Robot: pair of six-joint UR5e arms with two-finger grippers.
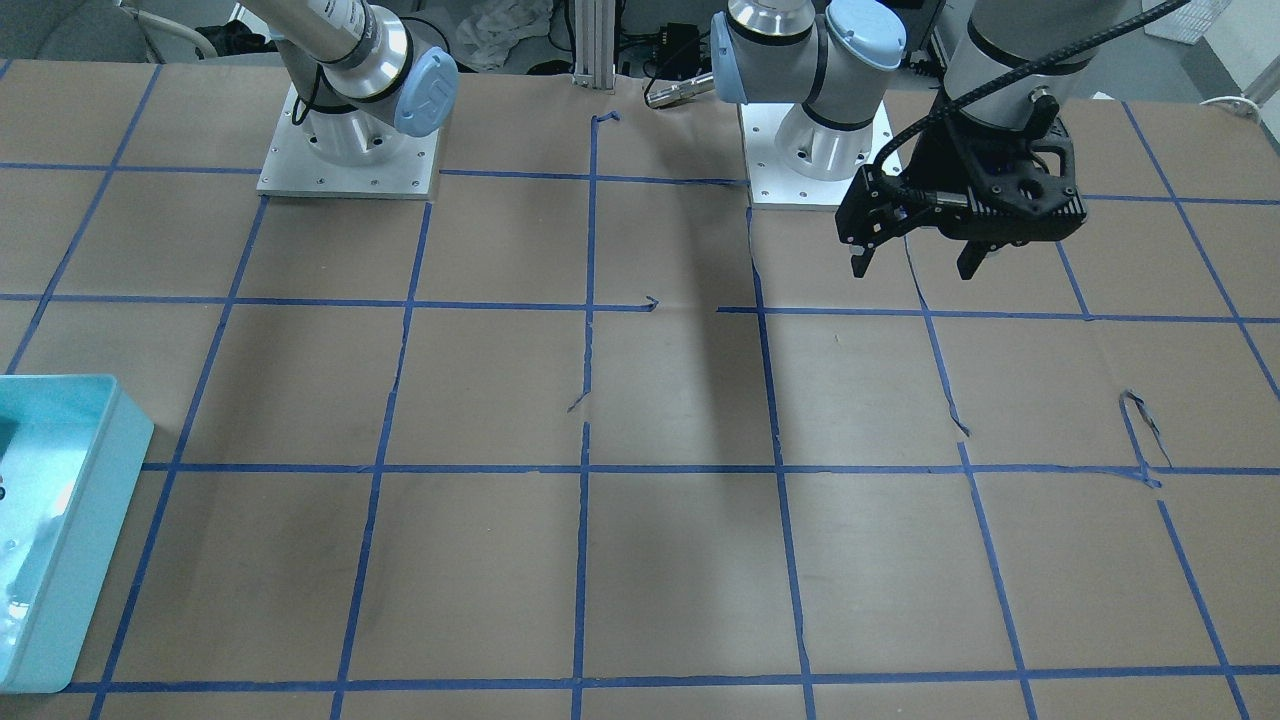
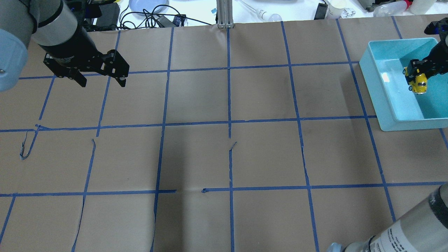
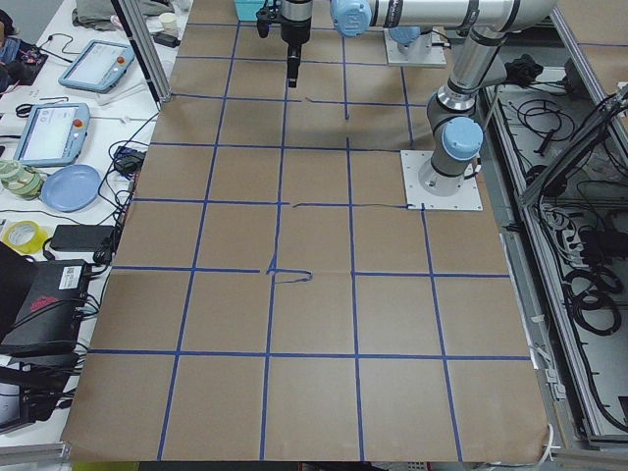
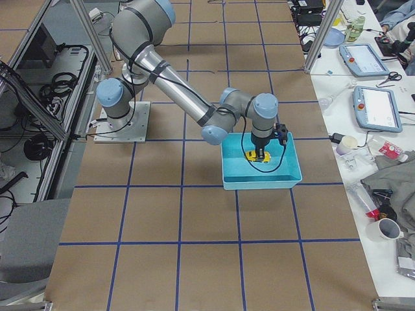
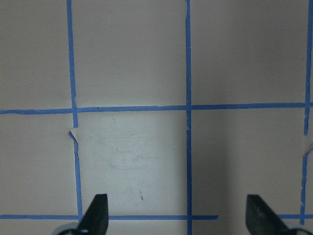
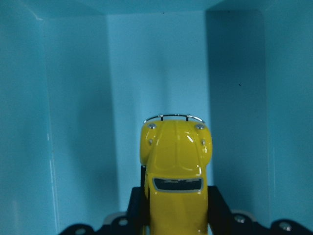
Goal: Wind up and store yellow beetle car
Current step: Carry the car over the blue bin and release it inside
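Note:
The yellow beetle car (image 2: 418,84) is held roof-up between the fingers of my right gripper (image 2: 416,73), inside the teal bin (image 2: 379,87) at the table's far right. The right wrist view shows the car (image 6: 176,166) clamped on both sides by the gripper (image 6: 176,218), above the bin floor (image 6: 156,73). The exterior right view shows the car (image 4: 257,156) in the bin (image 4: 259,183) too. My left gripper (image 2: 102,83) is open and empty above the bare table on the far left; it also shows in the front view (image 1: 913,265) and the left wrist view (image 5: 177,208).
The table is brown paper with a blue tape grid (image 2: 229,122); some tape ends are peeling (image 2: 24,150). The bin's corner shows in the front view (image 1: 90,500). Cables, a plate and bottles lie beyond the far edge (image 2: 154,10).

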